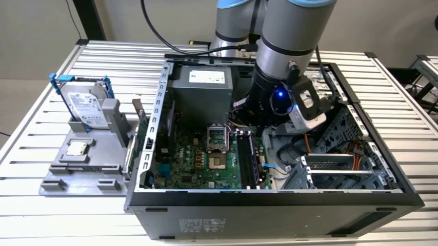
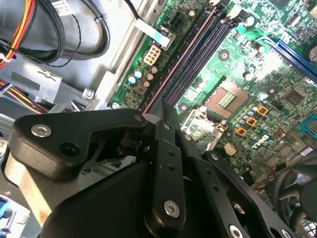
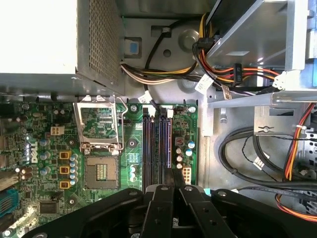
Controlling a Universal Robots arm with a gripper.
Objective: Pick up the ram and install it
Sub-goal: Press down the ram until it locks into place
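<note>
The ram (image 2: 181, 59) stands on its thin edge in the outer black slot (image 3: 168, 144) of the green board (image 3: 44, 148). The gripper (image 2: 161, 106) has its fingers together, right by the ram's top edge; touching or not, I cannot tell

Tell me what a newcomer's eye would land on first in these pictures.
First, the big grey robot arm plunging into the open computer case on the slatted table. Next, the green motherboard with its open processor socket and the dark memory slots, right above which the gripper hangs. Off the exterior view's left, a hard drive stands in a grey holder.
</note>
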